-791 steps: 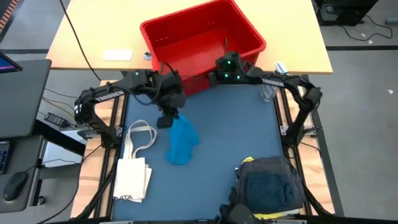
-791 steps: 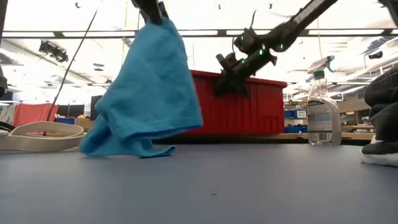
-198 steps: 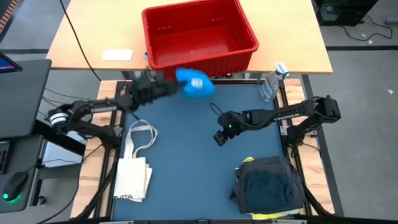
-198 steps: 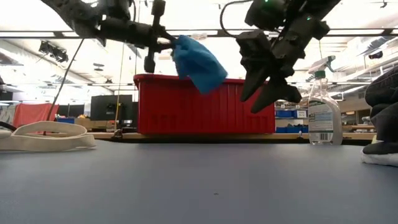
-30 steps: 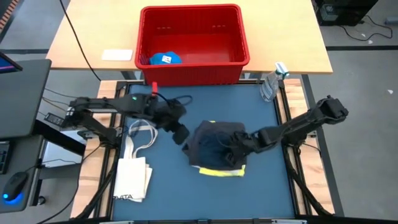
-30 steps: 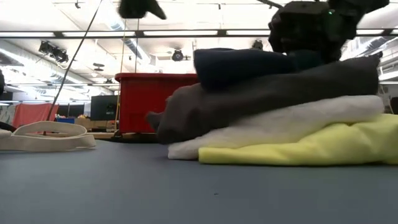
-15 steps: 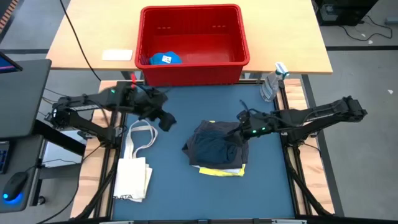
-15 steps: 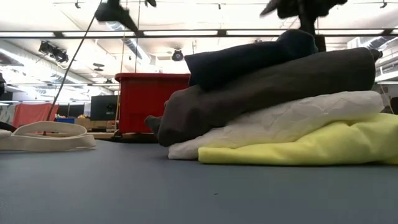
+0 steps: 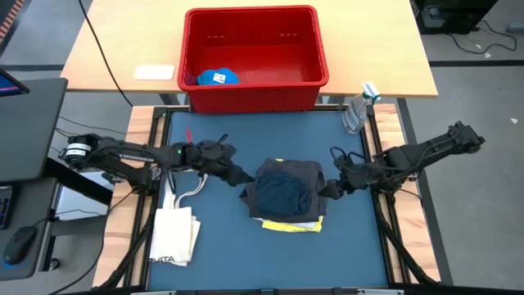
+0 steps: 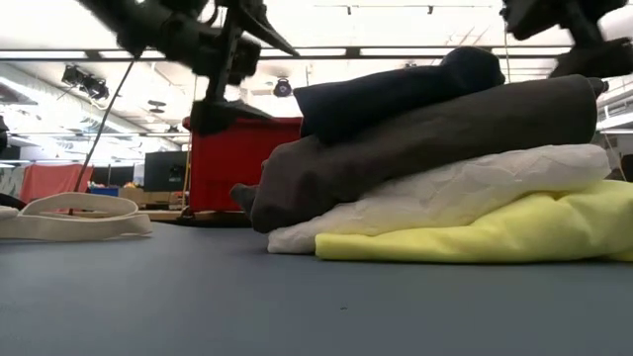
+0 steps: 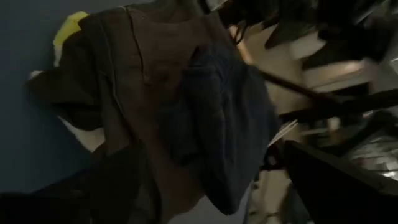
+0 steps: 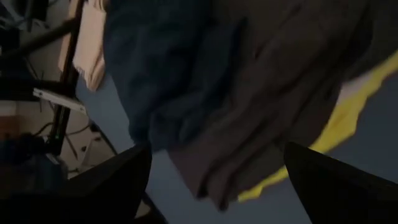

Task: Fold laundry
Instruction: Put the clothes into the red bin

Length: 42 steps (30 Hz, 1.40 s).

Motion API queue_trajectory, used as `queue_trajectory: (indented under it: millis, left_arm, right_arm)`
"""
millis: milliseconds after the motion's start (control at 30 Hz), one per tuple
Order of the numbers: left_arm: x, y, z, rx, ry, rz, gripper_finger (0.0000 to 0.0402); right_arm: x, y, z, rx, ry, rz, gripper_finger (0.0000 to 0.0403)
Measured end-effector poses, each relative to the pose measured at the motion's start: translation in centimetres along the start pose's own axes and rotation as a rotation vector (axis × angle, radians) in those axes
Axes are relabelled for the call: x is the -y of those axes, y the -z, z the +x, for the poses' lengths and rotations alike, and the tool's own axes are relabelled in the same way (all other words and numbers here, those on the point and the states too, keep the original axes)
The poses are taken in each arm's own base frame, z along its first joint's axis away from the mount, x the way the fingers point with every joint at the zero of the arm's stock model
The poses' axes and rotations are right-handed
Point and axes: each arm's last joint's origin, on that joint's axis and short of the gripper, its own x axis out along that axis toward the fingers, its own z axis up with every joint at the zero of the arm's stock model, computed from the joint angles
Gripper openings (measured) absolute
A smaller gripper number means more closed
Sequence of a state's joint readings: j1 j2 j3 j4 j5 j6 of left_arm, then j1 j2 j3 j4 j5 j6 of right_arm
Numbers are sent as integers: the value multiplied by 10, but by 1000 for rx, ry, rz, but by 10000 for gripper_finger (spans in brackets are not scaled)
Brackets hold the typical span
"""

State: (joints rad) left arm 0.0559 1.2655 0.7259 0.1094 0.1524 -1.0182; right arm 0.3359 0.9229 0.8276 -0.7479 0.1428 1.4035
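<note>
High view: laundry stack (image 9: 285,194) sits mid-bench (image 9: 246,254), left claw (image 9: 238,177) at nine o'clock, right claw (image 9: 329,188) at three. Both claws are spread, holding nothing. Red bin (image 9: 254,57) lies at twelve, tote bag (image 9: 174,233) at eight.

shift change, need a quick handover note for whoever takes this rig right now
Left pincer: open, empty, at the left edge of the laundry stack.
Right pincer: open, empty, at the stack's right edge.
Stack sits mid-mat: yellow garment at the bottom, white garment on it, dark grey garment above, navy piece on top.
Blue cloth lies in the red bin; tote bag on the mat's left side.
Done: one item binned. Left: the stacked pieces, none being handled.
</note>
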Motion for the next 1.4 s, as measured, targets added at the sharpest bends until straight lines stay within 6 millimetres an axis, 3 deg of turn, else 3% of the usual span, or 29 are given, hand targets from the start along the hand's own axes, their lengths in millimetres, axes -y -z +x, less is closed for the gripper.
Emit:
queue_trajectory:
  millis: [233,467,600,700,833,1000,1200,1400]
  left_arm:
    - [-25,18,11,56,80,-86,383]
    - [-31,28,40,41,141,-81,383]
    - [-37,29,49,44,146,-86,383]
    - [-39,28,53,48,169,-83,383]
    - [-45,31,61,44,166,-76,382]
    - [-58,37,75,31,157,-82,370]
    - [-76,38,91,49,164,-102,335]
    - [-74,33,111,58,170,-67,267]
  right_arm:
    - [15,21,15,-34,48,117,373]
    - [36,37,56,-18,-182,301,383]
    - [54,39,74,18,-227,398,387]
    - [60,35,81,69,-252,423,389]
    - [55,24,83,132,-320,393,389]
    - [60,12,95,156,-255,396,385]
    - [59,-2,120,137,-274,367,382]
    - [62,-5,139,143,-255,370,355]
